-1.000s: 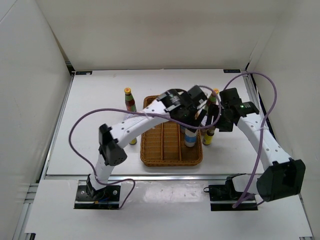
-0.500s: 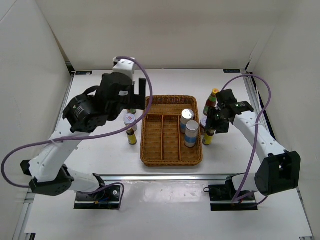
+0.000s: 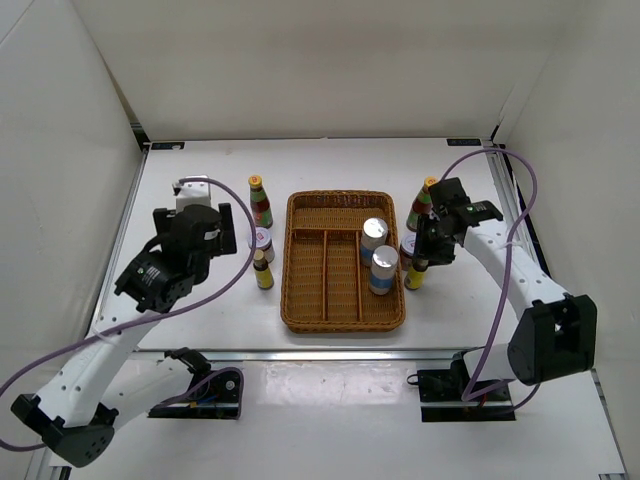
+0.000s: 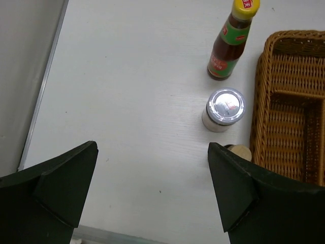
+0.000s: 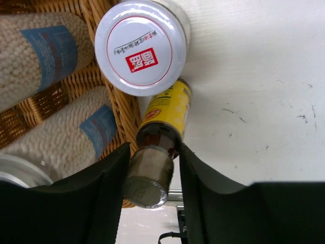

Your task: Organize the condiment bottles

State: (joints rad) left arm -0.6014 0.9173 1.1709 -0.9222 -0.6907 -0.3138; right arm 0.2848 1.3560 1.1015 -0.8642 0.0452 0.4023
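Right gripper (image 5: 152,170) pinches the small brown bottle (image 5: 165,112) near its cap. The bottle stands upright, just outside the wicker tray (image 5: 121,104) — tray immediately to its left. Left gripper (image 4: 152,198) gapes wide, well apart.

light: bright, even | shadows: soft | wrist-view foreground: possibly slightly blurred

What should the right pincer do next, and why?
Probably close firmly on the bottle before any lifting. The right pincer straddles the small brown bottle, which stands outside the wicker tray beside a white-lidded jar. Whether the fingers grip it firmly is unclear.
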